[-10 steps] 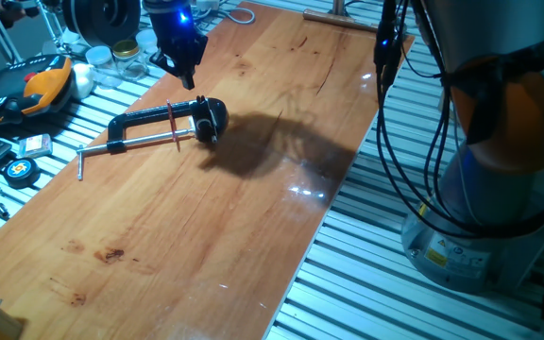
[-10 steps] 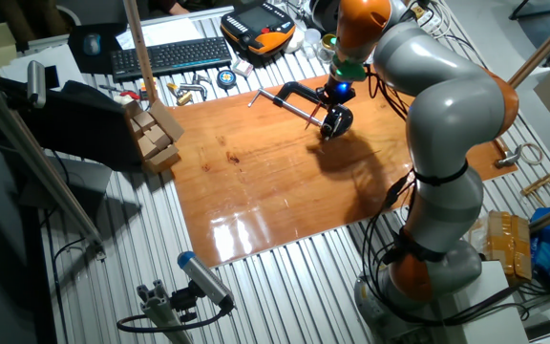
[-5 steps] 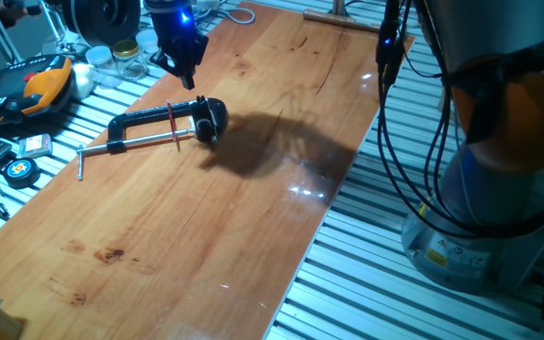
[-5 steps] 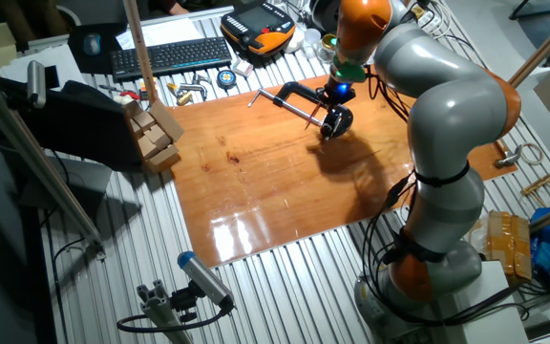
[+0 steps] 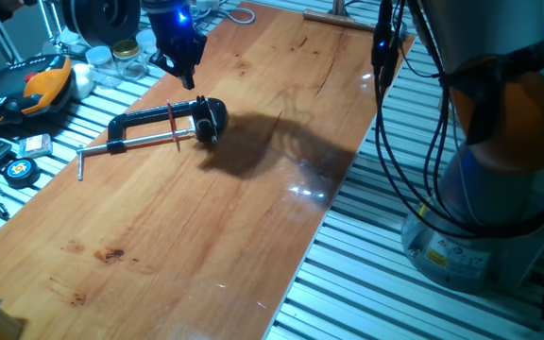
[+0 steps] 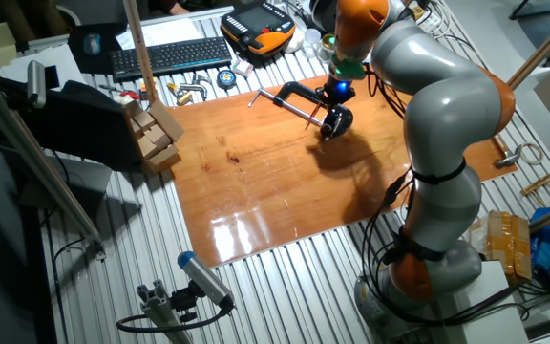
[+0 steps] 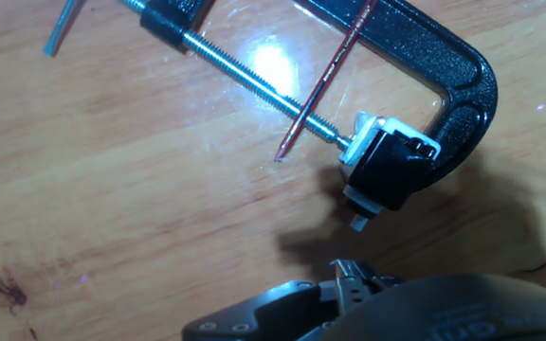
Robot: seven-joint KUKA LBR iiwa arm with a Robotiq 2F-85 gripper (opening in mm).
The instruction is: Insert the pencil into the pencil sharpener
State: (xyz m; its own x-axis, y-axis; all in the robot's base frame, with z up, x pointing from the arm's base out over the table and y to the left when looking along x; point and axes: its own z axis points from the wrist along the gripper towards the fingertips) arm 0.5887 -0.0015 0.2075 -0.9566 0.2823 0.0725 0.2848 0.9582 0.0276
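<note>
- Nothing is inserted yet: the pencil (image 7: 320, 79) lies loose across the C-clamp (image 7: 448, 66) and its screw rod (image 7: 245, 83), on the wooden surface (image 5: 206, 236).
- The pencil sharpener (image 7: 387, 170), a small black block, sits gripped in the clamp's mouth.
- The end effector (image 5: 185, 68) hovers above, holding nothing (its opening I cannot tell).
- The pencil is thin, red, short.

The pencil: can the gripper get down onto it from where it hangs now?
Probably yes. The pencil lies uncovered across the clamp and its screw rod, with nothing above it; the gripper hangs close by, though the frame may crowd the fingers.
</note>
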